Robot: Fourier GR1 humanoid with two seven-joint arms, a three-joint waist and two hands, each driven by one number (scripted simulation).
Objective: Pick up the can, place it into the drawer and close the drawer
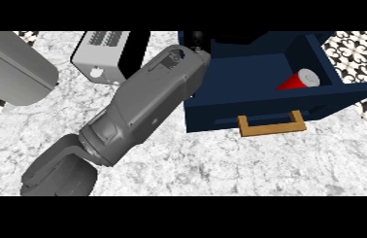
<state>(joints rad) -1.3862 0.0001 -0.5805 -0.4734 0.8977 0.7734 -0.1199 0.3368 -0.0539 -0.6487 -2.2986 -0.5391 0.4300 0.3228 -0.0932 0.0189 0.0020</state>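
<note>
Hovering at the drawer's [215, 113] back left corner, our left hand [196, 39] shows only a dark sliver, so we cannot tell whether its fingers are apart or together. The can [301, 80] lies tilted inside the drawer, against its right wall. We judge that only pushing the drawer shut at the handle [272, 128] is left.

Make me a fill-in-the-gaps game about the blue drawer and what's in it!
1. The dark blue drawer is not shut; it stands ___.
2. Lying inside it is a red ___.
3. On the drawer's front sits a brown ___ for pulling.
Missing words: open; can; handle.
</note>
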